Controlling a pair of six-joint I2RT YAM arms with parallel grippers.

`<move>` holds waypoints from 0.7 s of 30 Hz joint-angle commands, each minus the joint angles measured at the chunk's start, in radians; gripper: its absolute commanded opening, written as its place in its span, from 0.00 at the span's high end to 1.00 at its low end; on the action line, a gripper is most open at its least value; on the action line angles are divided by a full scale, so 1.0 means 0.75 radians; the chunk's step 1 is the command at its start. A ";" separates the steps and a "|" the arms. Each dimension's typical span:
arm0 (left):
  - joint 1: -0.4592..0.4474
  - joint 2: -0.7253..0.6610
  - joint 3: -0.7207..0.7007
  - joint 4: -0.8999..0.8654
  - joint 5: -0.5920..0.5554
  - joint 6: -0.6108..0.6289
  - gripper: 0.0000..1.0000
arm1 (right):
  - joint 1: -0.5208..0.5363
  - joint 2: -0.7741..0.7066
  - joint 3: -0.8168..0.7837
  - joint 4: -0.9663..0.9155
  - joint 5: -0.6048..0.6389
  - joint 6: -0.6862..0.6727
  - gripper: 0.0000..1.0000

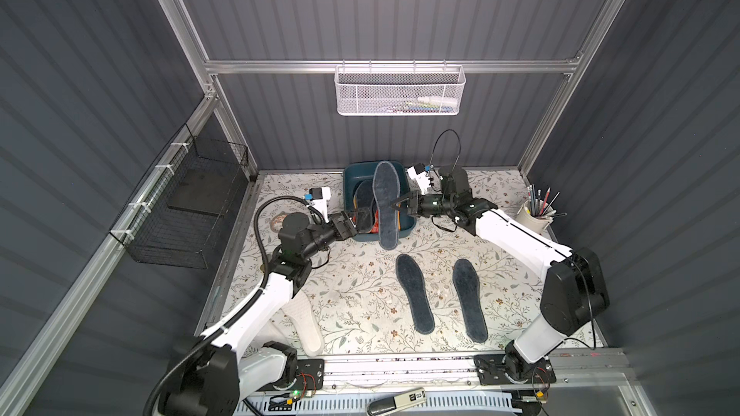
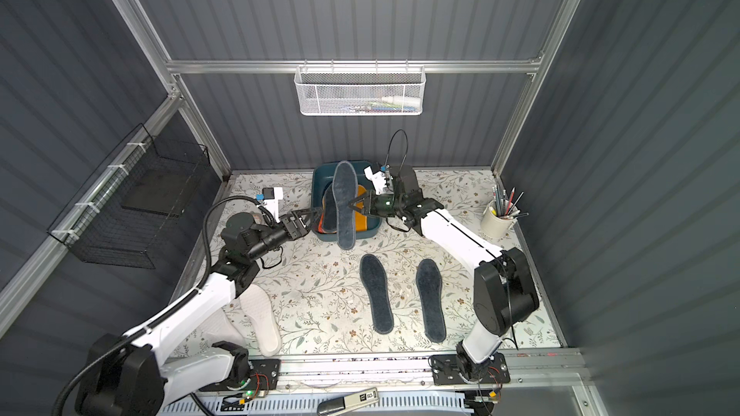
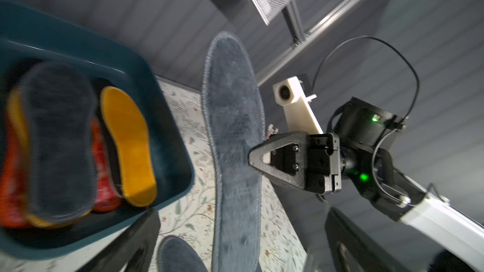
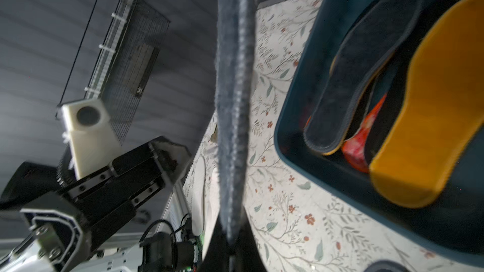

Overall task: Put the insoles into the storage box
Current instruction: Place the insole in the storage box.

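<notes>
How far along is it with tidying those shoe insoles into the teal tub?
Done: at least a fuzzy dark insole, an orange-yellow insole and a mottled red-orange insole lie in the shallow teal plastic storage box. In hand: the right gripper pinches a fuzzy grey-blue insole, held up by the box; the left gripper is open beside it. Left: two more fuzzy grey insoles and two white textured insoles on the floral tabletop.

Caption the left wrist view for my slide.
Right gripper, jaws shut on a fuzzy grey insole, beside the teal storage box.
</notes>
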 commanded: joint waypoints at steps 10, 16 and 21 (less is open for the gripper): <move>0.005 -0.404 -0.045 -0.765 -0.565 0.235 0.00 | -0.087 0.365 0.456 -0.474 0.148 -0.256 1.00; 0.004 -0.482 -0.075 -0.806 -0.547 0.228 0.00 | -0.111 0.562 0.691 -0.559 0.163 -0.302 1.00; 0.006 -0.527 -0.088 -0.806 -0.546 0.212 0.00 | -0.116 0.699 0.831 -0.590 0.166 -0.312 1.00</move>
